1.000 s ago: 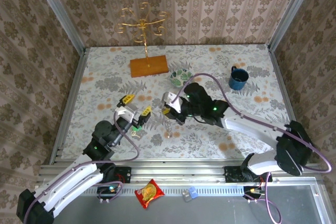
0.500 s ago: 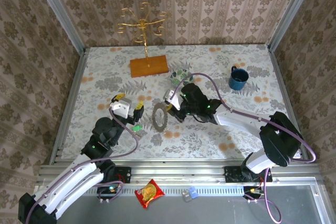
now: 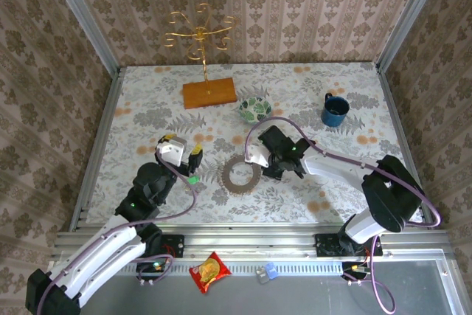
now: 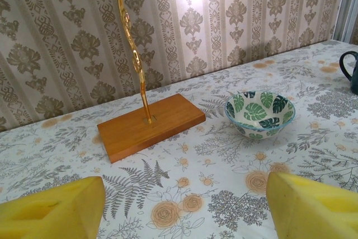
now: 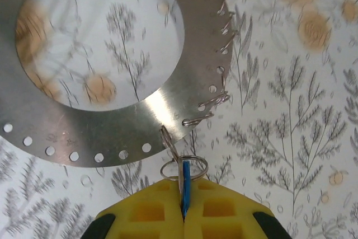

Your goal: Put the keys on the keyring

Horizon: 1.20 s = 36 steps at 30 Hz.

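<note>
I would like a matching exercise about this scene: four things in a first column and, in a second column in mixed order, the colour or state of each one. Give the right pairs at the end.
Column A
1. left gripper
2. right gripper
3. keyring
4. bowl

Column B
a. white with green leaves
b. open, holding nothing
c. grey metal, small holes near its rim
d. shut on the blue key

Pairs: 1-b, 2-d, 3-c, 4-a
</note>
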{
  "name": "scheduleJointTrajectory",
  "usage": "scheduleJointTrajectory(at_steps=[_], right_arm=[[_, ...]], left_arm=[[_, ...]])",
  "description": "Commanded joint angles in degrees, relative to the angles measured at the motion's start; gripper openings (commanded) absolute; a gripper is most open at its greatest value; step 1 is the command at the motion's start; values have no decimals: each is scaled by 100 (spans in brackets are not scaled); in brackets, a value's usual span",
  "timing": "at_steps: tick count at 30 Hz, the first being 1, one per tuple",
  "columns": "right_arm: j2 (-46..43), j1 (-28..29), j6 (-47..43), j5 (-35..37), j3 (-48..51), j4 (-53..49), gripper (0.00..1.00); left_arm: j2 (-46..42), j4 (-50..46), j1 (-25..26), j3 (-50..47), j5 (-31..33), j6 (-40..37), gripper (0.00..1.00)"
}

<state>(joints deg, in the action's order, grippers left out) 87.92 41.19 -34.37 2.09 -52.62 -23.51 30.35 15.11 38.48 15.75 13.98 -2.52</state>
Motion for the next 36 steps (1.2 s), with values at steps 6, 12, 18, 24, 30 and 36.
scheduleJointTrajectory(at_steps=[6, 12, 18, 24, 30, 36], right_arm=[[272, 10, -507, 753, 7, -556, 7], [502, 11, -614, 999, 31, -655, 8], [639, -1, -586, 1210, -2, -694, 18], [478, -61, -337, 880, -155, -959, 39], [-22, -8, 1177, -82, -566, -1095, 46], [-433, 521, 4010, -526, -59, -249, 47]], left_arm=[[148, -95, -69, 274, -49, 182, 76], [220, -246, -77, 359, -106, 139, 76], [235, -265, -95, 379, -149, 134, 76], [298, -261, -110, 377, -213, 138, 76], [398, -213, -128, 376, -253, 206, 76], [514, 34, -130, 248, -267, 459, 76]])
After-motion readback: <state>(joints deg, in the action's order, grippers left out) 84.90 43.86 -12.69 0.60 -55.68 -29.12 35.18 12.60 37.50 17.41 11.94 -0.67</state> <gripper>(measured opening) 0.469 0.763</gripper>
